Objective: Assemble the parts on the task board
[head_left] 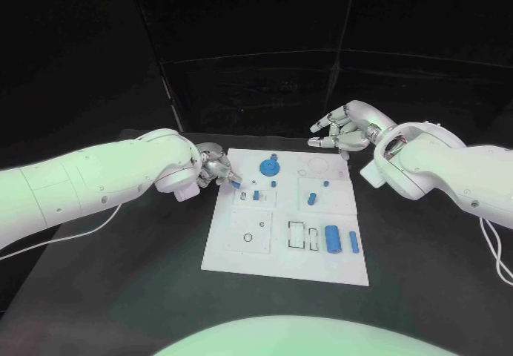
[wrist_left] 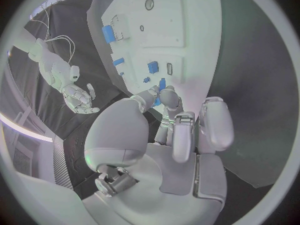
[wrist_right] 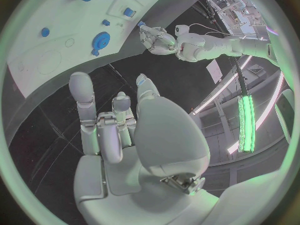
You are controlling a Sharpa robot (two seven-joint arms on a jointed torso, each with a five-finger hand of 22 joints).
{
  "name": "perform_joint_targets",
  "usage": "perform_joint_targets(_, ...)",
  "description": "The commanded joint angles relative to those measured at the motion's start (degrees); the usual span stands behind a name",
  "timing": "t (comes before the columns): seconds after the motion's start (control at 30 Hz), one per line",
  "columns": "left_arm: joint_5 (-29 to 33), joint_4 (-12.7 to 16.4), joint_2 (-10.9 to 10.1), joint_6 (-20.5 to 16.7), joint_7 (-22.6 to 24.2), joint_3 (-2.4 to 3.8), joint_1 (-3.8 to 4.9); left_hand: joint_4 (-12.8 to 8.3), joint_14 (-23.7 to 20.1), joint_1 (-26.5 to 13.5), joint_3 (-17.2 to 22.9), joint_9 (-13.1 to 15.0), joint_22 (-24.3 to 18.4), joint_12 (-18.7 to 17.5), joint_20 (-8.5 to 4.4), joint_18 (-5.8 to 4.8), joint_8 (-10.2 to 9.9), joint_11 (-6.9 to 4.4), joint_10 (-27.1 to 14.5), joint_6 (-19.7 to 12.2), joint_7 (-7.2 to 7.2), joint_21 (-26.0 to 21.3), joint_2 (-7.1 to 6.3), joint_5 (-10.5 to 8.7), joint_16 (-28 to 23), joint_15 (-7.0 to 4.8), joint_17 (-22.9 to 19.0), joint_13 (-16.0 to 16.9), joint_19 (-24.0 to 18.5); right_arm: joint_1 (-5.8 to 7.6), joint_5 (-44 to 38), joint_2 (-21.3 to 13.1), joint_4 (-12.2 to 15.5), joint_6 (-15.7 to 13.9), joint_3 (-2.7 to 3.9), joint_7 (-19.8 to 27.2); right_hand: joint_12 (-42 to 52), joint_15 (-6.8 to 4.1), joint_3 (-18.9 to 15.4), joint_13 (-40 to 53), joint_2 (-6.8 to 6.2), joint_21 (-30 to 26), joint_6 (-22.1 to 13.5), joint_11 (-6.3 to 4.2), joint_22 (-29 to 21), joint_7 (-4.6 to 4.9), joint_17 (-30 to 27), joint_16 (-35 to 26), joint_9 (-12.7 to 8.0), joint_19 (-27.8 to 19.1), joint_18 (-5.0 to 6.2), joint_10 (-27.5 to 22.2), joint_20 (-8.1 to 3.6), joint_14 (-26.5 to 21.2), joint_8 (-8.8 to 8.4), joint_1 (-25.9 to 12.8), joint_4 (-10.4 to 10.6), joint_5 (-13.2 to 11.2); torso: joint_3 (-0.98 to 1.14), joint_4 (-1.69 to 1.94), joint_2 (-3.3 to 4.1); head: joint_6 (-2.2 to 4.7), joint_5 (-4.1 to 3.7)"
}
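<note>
Your left hand (head_left: 214, 172) sits at the task board (head_left: 241, 256)'s ten o'clock edge in the head view, fingers pinched on a small blue part (head_left: 235, 183) at its tips; the left wrist view shows the same blue piece (wrist_left: 161, 86) between the fingertips (wrist_left: 170, 96), just over the board's edge. I judge you are mid-carry, bringing this part toward a seat on the board.

Your right hand (head_left: 344, 126) hangs off the board's one o'clock corner, fingers apart and loosely curled, holding nothing, well apart from any part.

The next move, as I read it, calls for easing the pinched part toward two o'clock over the near socket plate (head_left: 256, 196), where one small blue block (head_left: 256, 195) already stands, and lining it up before lowering. Which socket it belongs in I cannot tell.

Mind the neighbours: a blue gear (head_left: 268, 167) at the board's twelve o'clock, a blue pin (head_left: 312, 198) near centre, and two blue blocks (head_left: 333, 239) at four o'clock. The standing block is closest to your path and could be knocked.
</note>
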Motion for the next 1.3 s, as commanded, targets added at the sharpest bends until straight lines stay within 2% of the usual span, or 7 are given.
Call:
perform_joint_targets(0.03,-0.4,0.5,0.1,-2.9,0.4,0.01,-0.11,-5.6,6.1,-0.1,6.0,1.6,0.1,0.2,0.03,0.1,0.2,-0.24,0.7,0.1,-0.47,0.0,0.49,0.39,0.4,-0.02,15.1,0.0,0.3,0.09,0.2,-0.1,0.0,0.4,0.03,0.2,0.3,-0.19,0.0,0.0,0.02,-0.3,-0.4,0.12,-0.1,0.02,15.1,0.1,0.0,0.4,0.5,-0.3,-0.09,6.1,0.22,0.6,0.2,0.3,0.01,-0.08,-0.04,-0.05,-0.04)
perform_joint_targets(0.1,-1.4,0.6,0.2,-2.6,0.1,-0.03,-0.21,-5.6,6.1,-0.2,6.1,1.6,0.1,0.2,0.03,0.11,0.3,-0.24,0.7,0.1,-0.48,0.0,0.46,0.38,0.4,-0.03,15.1,-0.1,0.3,0.09,0.2,-0.1,0.0,0.5,0.02,0.0,0.2,-0.19,0.0,-0.1,0.02,-0.3,-0.4,0.12,-0.1,0.02,15.1,0.1,0.0,0.4,0.51,-0.3,-0.09,6.1,0.22,0.6,0.2,0.4,0.02,-0.22,0.01,-0.03,0.01)
perform_joint_targets(0.2,-2.8,1.0,0.2,-2.2,-0.1,-0.21,-0.28,-5.6,6.1,-0.2,6.1,1.7,0.0,0.1,0.02,0.11,0.3,-0.25,0.6,0.0,-0.49,-0.1,0.4,0.38,0.4,-0.03,15.1,-0.2,0.3,0.09,0.2,-0.1,0.0,0.6,0.02,-0.1,0.2,-0.19,0.0,-0.1,0.02,-0.3,-0.4,0.12,-0.1,0.02,15.1,0.1,0.0,0.4,0.51,-0.3,-0.09,6.1,0.22,0.6,0.2,0.4,0.0,-0.22,0.03,-0.07,-0.33)
perform_joint_targets(0.3,-4.6,1.4,0.3,-2.0,-0.3,-0.41,-0.32,-5.6,6.1,-0.2,6.3,1.7,0.0,0.0,0.02,0.11,0.4,-0.26,0.6,0.0,-0.5,-0.1,0.32,0.38,0.4,-0.03,15.1,-0.3,0.3,0.09,0.2,-0.1,0.0,0.6,0.01,-0.2,0.2,-0.19,0.0,-0.1,0.02,-0.3,-0.4,0.12,-0.1,0.02,15.1,0.1,0.0,0.4,0.51,-0.3,-0.09,6.1,0.22,0.6,0.2,0.4,-0.01,-0.04,0.04,-0.07,-0.36)
perform_joint_targets(0.43,-5.5,1.6,0.6,-1.8,-0.6,-0.7,-0.34,-5.6,6.1,-0.2,6.3,1.7,0.0,0.0,0.02,0.11,0.4,-0.26,0.6,0.0,-0.5,-0.1,0.32,0.38,0.4,-0.03,15.1,-0.3,0.3,0.09,0.2,-0.1,0.0,0.8,0.01,-0.2,0.2,-0.19,0.0,-0.1,0.02,-0.3,-0.4,0.12,-0.1,0.02,15.1,0.1,0.0,0.4,0.51,-0.3,-0.09,6.1,0.22,0.6,0.2,0.4,0.03,0.01,0.04,-0.06,-0.33)
perform_joint_targets(0.8,-8.3,0.8,1.9,-1.9,-2.1,-2.12,-0.39,-5.7,6.1,-0.3,6.6,1.9,0.1,0.0,0.01,0.11,0.6,-0.29,0.5,-0.1,-0.53,-0.1,0.13,0.39,0.4,-0.06,15.1,-0.4,0.3,0.09,0.2,0.1,-0.1,0.8,0.01,-0.1,0.1,-0.19,-0.1,-0.3,0.02,-0.5,-0.4,0.12,-0.4,0.03,15.1,0.1,0.0,0.3,0.55,-0.5,-0.09,6.1,0.23,0.5,0.3,0.4,-0.04,-0.12,0.04,-0.18,-0.3)
perform_joint_targets(1.3,-9.3,-0.1,2.9,-1.5,-2.6,-2.35,-0.4,-5.8,6.1,-0.4,6.8,2.0,0.1,0.0,-0.01,0.1,0.8,-0.3,0.5,-0.2,-0.55,0.0,0.0,0.4,0.4,-0.08,15.1,-0.4,0.3,0.09,0.2,0.3,-0.1,0.6,0.0,0.0,0.1,-0.19,-0.1,-0.4,0.02,-0.6,-0.4,0.13,-0.6,0.03,15.1,0.1,0.0,0.3,0.57,-0.5,-0.09,6.1,0.23,0.6,0.3,0.5,-0.02,-0.1,0.04,-0.49,-0.44)
